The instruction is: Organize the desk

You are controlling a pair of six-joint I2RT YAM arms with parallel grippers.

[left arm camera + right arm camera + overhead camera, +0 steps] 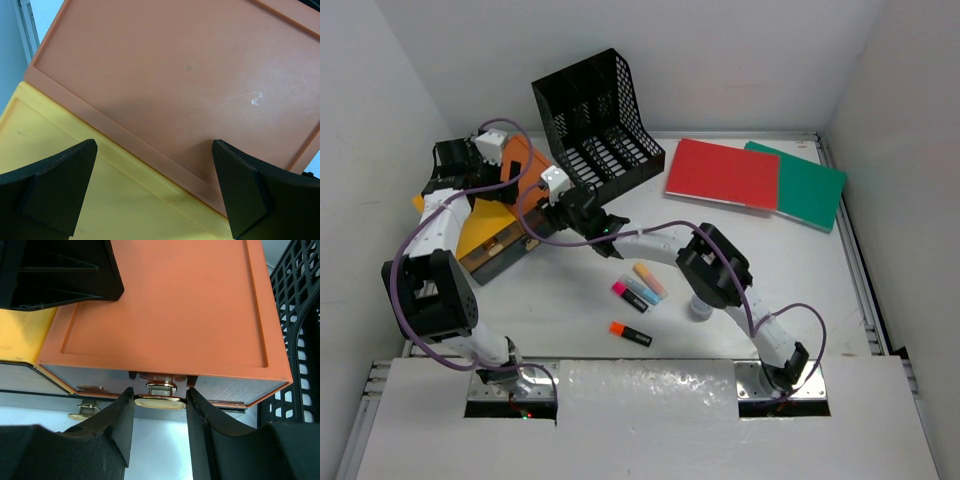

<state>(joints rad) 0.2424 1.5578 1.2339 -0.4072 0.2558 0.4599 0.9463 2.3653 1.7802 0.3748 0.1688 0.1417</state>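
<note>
The white desk [770, 270] carries an orange and yellow drawer box [498, 222] at its left. Low on the orange drawer's front sits a gold knob [159, 401]. My right gripper [160, 399] is shut on that knob, one finger pressed against each end. In the top view my right gripper [546, 218] meets the box's front. My left gripper [155, 195] hangs wide open just above the box top, over the seam between the orange lid [175, 75] and the yellow lid [60, 150], holding nothing.
A black mesh rack [600, 115] stands just to the right of the box. A red folder [722, 172] and a green one [810, 185] lie at the back right. Four highlighters [642, 288] lie mid-desk, with a small whitish round thing [700, 308] under my right arm.
</note>
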